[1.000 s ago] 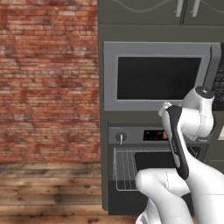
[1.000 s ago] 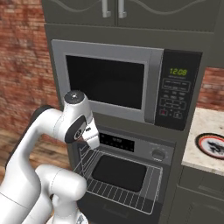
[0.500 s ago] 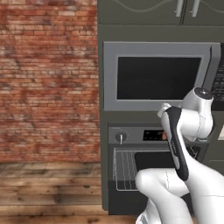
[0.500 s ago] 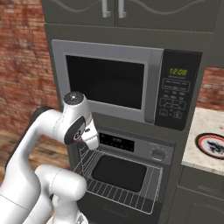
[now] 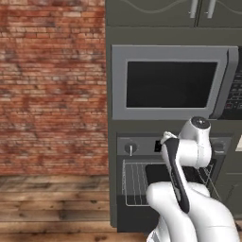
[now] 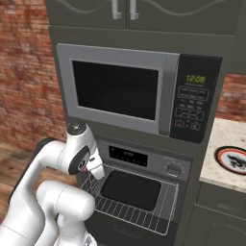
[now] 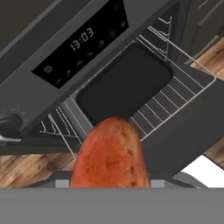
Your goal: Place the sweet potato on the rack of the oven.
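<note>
Sweet potato point(image 7: 110, 153): orange-brown, oblong, rising at the bottom centre of the hand view, its tapered tip pointing up the frame. It stands nearest the camera, above the pulled-out rack and apart from it. The fingers show on either side of it; they are closed on the sweet potato.

Gripper point(image 6: 96, 171): at the end of the white arm, left of centre in the right base view, just over the left end of the rack.

Rack point(image 7: 175, 89): silver wire grid, drawn out of the oven, running from lower left to upper right in the hand view. A dark rectangular tray point(image 7: 124, 83) lies flat on it, centre of the frame.

Oven point(image 6: 144, 158): grey steel, lower centre of the right base view, door down, with a dark display strip point(image 7: 81, 41) and a round knob point(image 6: 174, 169) at its right.

Microwave point(image 6: 120, 91): silver, mounted directly above the oven, green digits on its right-hand keypad.

Plate point(image 6: 233, 158): round, orange-and-black rim, on the pale counter point(image 6: 214, 166) at the right edge.

Brick wall point(image 5: 52, 85): far left of the left base view, above a wood floor point(image 5: 52, 201).
</note>
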Controlling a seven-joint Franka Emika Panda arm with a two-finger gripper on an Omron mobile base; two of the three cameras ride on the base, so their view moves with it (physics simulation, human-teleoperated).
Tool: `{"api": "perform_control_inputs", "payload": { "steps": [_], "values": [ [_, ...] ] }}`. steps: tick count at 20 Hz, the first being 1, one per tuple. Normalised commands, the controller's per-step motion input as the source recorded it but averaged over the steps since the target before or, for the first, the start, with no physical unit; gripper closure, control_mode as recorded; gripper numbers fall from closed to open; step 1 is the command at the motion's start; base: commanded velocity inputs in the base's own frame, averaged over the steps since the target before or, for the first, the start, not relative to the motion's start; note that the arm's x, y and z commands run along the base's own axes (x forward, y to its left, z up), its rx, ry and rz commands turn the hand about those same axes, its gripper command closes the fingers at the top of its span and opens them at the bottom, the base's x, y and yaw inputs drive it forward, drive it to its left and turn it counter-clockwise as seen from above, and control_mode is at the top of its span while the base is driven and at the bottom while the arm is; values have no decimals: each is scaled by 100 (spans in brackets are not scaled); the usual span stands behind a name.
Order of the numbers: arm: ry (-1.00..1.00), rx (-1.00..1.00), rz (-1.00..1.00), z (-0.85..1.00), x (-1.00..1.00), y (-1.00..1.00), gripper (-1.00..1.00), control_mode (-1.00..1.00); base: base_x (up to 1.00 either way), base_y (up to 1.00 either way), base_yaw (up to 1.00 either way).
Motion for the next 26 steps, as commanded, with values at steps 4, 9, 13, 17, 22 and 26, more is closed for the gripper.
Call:
{"api": "perform_control_inputs", "payload": {
  "steps": [4,9,13,17,22,26],
  "values": [
    [0,-15,6,-68,32,-2,100,-100,0,0,0],
    [0,-13,8,-67,9,-1,100,-100,0,0,0],
    [12,-14,11,-85,1,3,100,-100,0,0,0],
    [23,-13,12,-90,2,9,100,-100,0,0,0],
    [20,-37,21,-62,-1,77,100,-100,0,0,0],
    [2,-51,24,-75,-11,94,100,-100,0,0,0]
  ]
}}
